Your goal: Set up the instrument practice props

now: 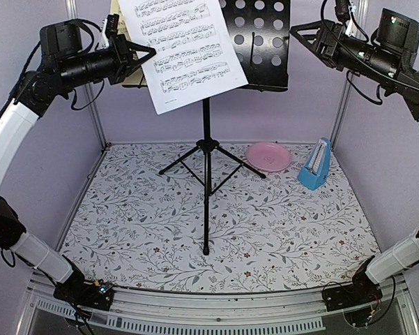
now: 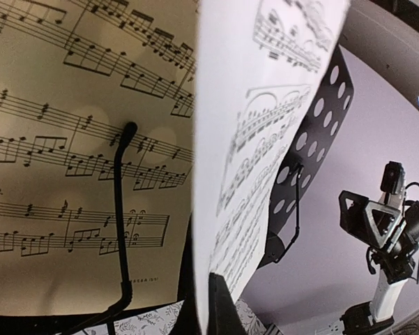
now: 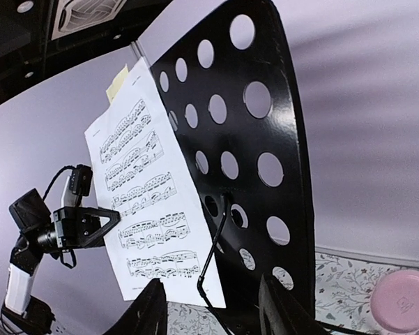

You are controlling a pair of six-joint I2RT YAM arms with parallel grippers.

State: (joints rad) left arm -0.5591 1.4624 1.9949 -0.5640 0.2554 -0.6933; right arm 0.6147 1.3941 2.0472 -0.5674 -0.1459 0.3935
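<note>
The black perforated music stand (image 1: 259, 43) stands on its tripod at mid-table. My left gripper (image 1: 149, 53) is shut on the left edge of the white music sheet (image 1: 185, 49) and holds it tilted in front of the stand's desk. In the left wrist view that white sheet (image 2: 265, 139) runs edge-on from my fingers (image 2: 219, 307). The pale-yellow sheet (image 2: 70, 139) lies on the desk under a wire arm (image 2: 122, 209). My right gripper (image 1: 301, 31) is open and empty beside the desk's right edge. The blue metronome (image 1: 316, 165) stands at the back right.
A pink round plate (image 1: 268, 155) lies left of the metronome, near a tripod leg (image 1: 240, 162). The floral mat (image 1: 216, 230) covers the table. Purple walls close the sides and back. In the right wrist view the stand (image 3: 265, 125) fills the middle, the plate (image 3: 404, 300) sits low right.
</note>
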